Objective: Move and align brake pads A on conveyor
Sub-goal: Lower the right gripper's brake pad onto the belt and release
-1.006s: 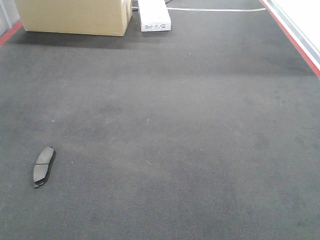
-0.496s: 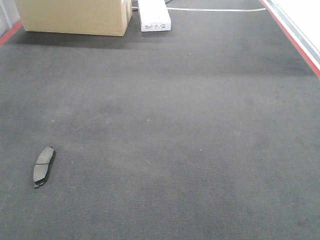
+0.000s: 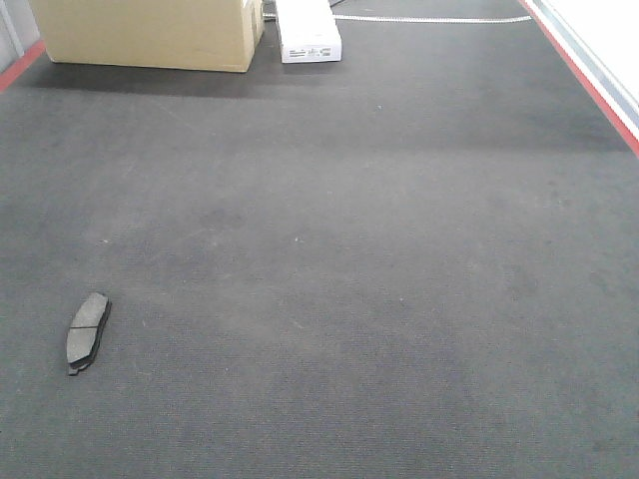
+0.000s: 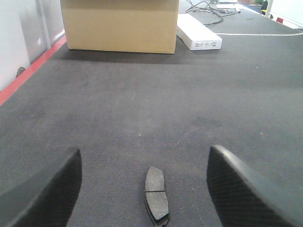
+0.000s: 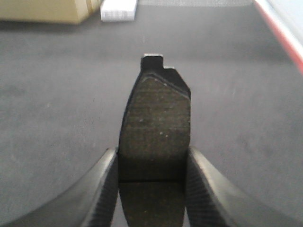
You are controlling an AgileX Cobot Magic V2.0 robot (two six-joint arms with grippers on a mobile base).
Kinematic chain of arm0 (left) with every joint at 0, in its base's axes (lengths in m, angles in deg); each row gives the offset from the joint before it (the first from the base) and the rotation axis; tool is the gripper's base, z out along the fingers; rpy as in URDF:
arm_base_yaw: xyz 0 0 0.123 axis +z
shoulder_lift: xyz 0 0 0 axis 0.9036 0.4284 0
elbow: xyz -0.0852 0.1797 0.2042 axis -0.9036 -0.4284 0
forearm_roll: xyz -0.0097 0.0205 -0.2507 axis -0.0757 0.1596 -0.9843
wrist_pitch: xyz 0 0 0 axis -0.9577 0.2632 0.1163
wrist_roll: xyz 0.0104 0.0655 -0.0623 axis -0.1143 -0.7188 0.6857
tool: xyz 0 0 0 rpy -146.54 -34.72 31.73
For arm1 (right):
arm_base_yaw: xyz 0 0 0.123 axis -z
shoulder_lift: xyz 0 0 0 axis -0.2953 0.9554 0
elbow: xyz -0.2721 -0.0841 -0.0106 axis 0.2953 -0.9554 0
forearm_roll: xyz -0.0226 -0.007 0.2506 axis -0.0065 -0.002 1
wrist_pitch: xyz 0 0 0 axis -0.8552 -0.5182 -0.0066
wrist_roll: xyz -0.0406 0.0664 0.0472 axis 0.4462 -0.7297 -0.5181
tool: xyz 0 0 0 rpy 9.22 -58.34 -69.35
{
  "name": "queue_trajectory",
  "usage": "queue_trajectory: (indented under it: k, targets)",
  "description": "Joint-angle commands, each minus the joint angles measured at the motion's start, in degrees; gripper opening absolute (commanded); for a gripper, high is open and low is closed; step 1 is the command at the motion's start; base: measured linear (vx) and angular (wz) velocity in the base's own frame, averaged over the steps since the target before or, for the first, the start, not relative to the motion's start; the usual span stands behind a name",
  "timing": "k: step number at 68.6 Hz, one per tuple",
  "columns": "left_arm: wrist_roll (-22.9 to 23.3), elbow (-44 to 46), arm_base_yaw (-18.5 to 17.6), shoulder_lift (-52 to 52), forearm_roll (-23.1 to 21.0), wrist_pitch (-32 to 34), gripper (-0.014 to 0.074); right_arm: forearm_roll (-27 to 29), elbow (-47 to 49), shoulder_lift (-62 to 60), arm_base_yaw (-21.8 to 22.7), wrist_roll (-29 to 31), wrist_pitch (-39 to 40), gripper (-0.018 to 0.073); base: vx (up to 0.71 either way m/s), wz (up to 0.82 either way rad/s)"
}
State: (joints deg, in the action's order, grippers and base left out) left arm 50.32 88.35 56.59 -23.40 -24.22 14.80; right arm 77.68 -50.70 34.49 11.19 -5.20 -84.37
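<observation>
R gripper (image 5: 152, 163) is clamped on a brake pad (image 5: 156, 118) by its long edges over the conveyor (image 3: 349, 249), and L gripper (image 4: 144, 158) hangs spread wide above a second pad (image 4: 156, 196) lying flat on the belt; risk: edge-only hold w/ most of the pad protruding may let it pivot or slip, landing skewed.

A dark grey flat brake pad (image 3: 88, 332) lies on the black felt belt (image 3: 349, 249) at 8 o'clock. A tan cardboard box (image 3: 150, 35) stands at 11, a white carton (image 3: 308, 32) at 12.
</observation>
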Motion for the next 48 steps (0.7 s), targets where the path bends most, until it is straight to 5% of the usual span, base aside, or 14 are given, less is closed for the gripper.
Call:
queue_trajectory:
  k: [1,48]
  targets:
    - [0.06,1.55,-0.14,0.49,0.46,3.53,0.0538,0.18,5.48,7.20,0.02,-1.29,2.38,0.0001,0.00,0.00]
    - [0.06,1.55,-0.14,0.49,0.46,3.53,0.0538,0.18,34.46,62.59,0.02,-0.63,-12.72,0.0046,0.00,0.00]
